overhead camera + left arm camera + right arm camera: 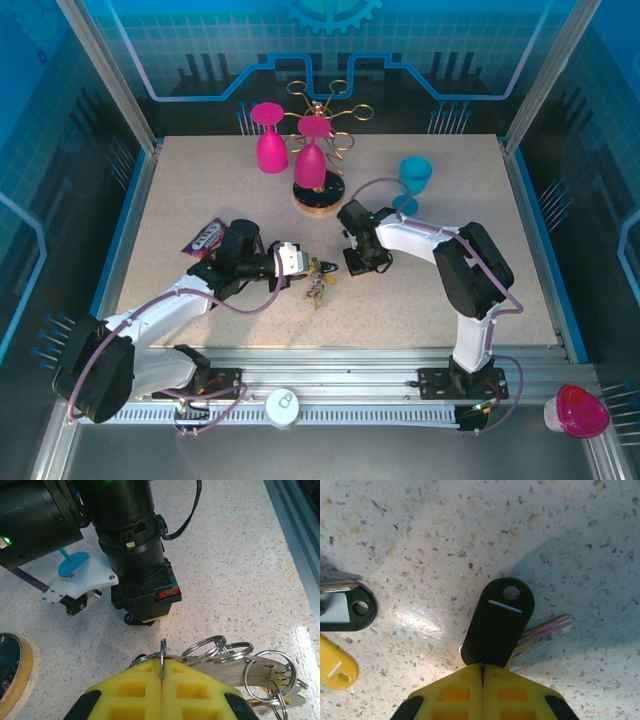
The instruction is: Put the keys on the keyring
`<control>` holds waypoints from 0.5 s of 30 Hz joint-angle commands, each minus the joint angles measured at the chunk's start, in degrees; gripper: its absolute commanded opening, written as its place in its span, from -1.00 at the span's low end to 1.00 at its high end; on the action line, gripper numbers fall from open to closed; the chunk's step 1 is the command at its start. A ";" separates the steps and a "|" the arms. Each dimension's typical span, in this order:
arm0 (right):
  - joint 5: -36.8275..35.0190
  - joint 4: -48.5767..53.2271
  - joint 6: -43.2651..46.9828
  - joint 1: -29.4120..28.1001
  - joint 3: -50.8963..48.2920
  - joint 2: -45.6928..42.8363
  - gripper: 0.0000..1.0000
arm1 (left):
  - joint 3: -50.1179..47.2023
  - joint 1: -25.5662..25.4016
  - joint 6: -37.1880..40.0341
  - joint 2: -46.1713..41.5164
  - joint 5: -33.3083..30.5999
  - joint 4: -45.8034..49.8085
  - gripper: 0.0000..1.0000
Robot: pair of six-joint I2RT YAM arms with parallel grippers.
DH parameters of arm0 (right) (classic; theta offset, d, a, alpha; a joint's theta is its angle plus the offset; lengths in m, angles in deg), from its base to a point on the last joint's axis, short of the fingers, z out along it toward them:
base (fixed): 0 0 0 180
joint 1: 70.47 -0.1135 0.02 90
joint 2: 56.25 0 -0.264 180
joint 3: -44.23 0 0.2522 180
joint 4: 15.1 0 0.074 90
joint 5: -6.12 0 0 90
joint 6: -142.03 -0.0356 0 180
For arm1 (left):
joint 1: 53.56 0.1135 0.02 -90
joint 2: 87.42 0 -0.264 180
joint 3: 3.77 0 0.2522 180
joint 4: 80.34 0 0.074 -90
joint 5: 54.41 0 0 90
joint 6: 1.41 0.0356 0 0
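Top external, near rail: I see a round white can (283, 408) between the arm bases and a pink cup (578, 410) at far right.
Left gripper (162, 671): my yellow pads are pressed together, pinching the keyring (162, 652), a thin metal loop seen edge-on, at mid table.
Keys (265, 677): a silver bunch on small split rings lies just right of those pads.
Right gripper (482, 672): pads pinch a black-tagged key (497, 622) low over the tabletop, with the silver blade poking right; it points almost straight down, near the left gripper but apart.
Other tags: a second black tag (345, 610) and a yellow tag (335, 670) to its left are part of the bunch at the left gripper.
Packet (205, 238): beside my left wrist.
Far side: a wooden rack base (318, 197), two pink glasses (270, 140) stems up, and a blue glass (412, 178) to the right.
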 commanded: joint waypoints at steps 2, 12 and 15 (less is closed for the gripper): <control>0.10 -1.46 1.98 -0.42 -1.74 -5.41 -1.00 | -0.37 -0.31 0.31 -0.22 0.24 0.01 -1.00; 8.10 -17.54 19.64 0.32 -13.23 -24.46 -1.00 | -0.75 -0.29 -0.07 -0.78 -0.14 -1.29 -1.00; 15.86 -20.20 23.77 1.17 -15.31 -28.13 -1.00 | -1.08 -0.42 -0.67 -0.59 0.00 -2.21 -1.00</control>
